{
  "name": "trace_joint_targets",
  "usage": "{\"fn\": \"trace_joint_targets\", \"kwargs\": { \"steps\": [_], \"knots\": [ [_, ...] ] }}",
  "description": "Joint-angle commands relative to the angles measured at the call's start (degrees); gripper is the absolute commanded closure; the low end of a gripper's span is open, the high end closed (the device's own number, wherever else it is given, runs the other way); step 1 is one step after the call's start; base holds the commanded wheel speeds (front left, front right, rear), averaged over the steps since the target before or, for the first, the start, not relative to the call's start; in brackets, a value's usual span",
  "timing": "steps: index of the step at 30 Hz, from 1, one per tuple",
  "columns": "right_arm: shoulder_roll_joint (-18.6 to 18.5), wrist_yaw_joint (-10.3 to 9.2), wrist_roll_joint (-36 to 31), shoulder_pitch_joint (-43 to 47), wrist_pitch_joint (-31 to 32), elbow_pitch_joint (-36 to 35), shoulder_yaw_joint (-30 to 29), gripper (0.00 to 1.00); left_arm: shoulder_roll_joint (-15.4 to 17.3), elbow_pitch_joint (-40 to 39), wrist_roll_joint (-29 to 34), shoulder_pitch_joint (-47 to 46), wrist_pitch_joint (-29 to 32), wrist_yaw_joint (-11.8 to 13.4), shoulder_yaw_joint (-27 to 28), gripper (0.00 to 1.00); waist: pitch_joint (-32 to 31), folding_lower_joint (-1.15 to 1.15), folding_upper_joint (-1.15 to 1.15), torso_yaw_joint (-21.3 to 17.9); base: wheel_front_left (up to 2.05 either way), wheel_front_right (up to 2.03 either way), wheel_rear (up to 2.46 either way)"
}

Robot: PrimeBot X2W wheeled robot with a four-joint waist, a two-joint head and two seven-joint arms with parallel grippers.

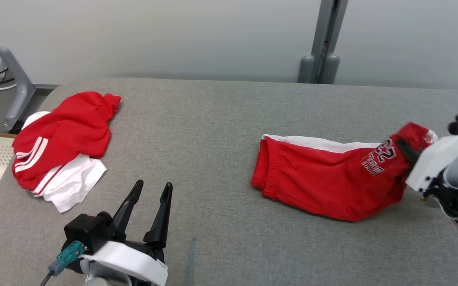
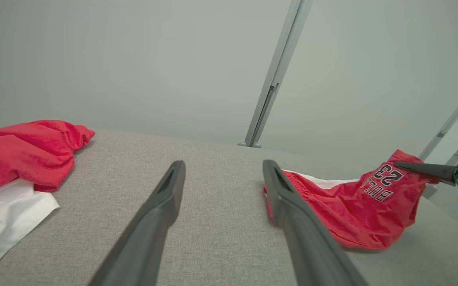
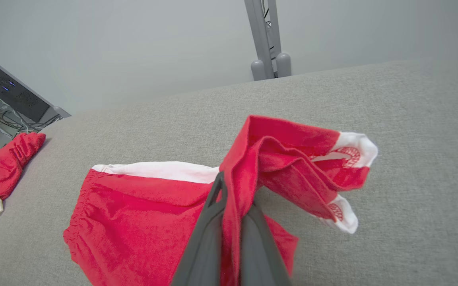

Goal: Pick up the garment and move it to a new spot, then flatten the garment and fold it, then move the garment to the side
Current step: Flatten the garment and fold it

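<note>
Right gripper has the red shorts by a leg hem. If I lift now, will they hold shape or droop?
Probably droop: the red shorts fold and bunch limply around the right gripper. They look like light, thin cloth. The waistband end would likely drag over the grey table.

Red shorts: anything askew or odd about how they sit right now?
Yes. The red shorts lie uneven: the right tool is shut on one leg end, which is bunched and lifted, while the waistband rests on the table. A crumpled red-and-white garment sits near the table's left edge. The left tool is open, touching nothing.
</note>
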Motion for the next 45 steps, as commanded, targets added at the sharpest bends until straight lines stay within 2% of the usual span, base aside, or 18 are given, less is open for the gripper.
{"fn": "trace_joint_targets", "kwargs": {
  "steps": [1,9,17,26,27,28,29,30,31,38,45],
  "knots": [
    [1.2,0.03,-1.6,-1.8,0.4,-0.5,1.3,1.00,-0.3,0.6,0.7,0.4,-0.2,-0.6,0.4,0.00,0.1,0.00,0.00,1.0,0.00,0.00,0.00],
    [7.0,0.03,-4.3,-5.0,4.8,-0.3,5.8,1.00,-1.9,2.9,1.1,0.5,-0.3,-1.7,0.7,0.00,0.0,0.00,0.00,5.0,0.00,0.00,0.00],
    [11.6,0.03,-2.3,-4.1,7.1,3.1,6.4,1.00,-2.7,4.0,1.4,0.0,-0.3,-2.3,0.7,0.00,0.5,0.00,0.00,7.9,0.00,0.00,0.00],
    [15.1,0.03,-1.7,-5.2,8.0,6.7,7.1,1.00,-3.1,4.8,1.6,-0.7,-0.3,-2.7,1.2,0.00,1.5,0.00,0.00,8.8,0.00,0.00,0.00],
    [15.5,0.03,-1.7,-5.2,7.9,6.8,7.3,0.98,-3.1,4.9,1.7,-0.7,-0.3,-2.7,1.3,0.00,1.6,0.00,0.00,8.7,0.00,0.00,0.00],
    [15.7,0.03,-1.7,-5.3,8.0,7.0,7.4,0.89,-3.2,5.0,1.8,-0.7,-0.3,-2.8,1.3,0.00,1.6,0.00,0.00,8.7,0.00,0.00,0.00],
    [15.9,0.03,-1.7,-5.5,7.9,7.2,7.4,0.70,-3.3,5.1,1.8,-0.8,-0.3,-2.9,1.4,0.00,1.7,0.00,0.00,8.6,0.00,0.00,0.00],
    [16.1,0.03,-1.7,-5.7,7.8,7.3,7.5,0.27,-3.4,5.1,1.8,-0.9,-0.3,-3.0,1.4,0.00,1.7,0.00,0.00,8.5,0.00,0.00,0.00],
    [16.3,0.03,-1.6,-5.8,7.6,7.3,7.5,0.00,-3.5,5.2,1.9,-0.9,-0.3,-3.0,1.5,0.00,1.7,0.00,0.00,8.3,0.00,0.00,0.00],
    [16.7,0.03,-0.6,-5.6,5.2,4.9,6.8,0.00,-3.6,5.9,2.0,-0.3,-0.3,-3.2,1.9,0.00,0.8,0.00,0.00,6.7,0.00,0.00,0.00],
    [12.2,0.03,0.0,-4.2,-0.7,-3.2,5.5,0.00,-3.3,5.9,2.0,1.0,-0.3,-2.8,2.4,0.00,-0.4,0.00,0.00,4.3,0.00,0.00,0.00]
  ]
}}
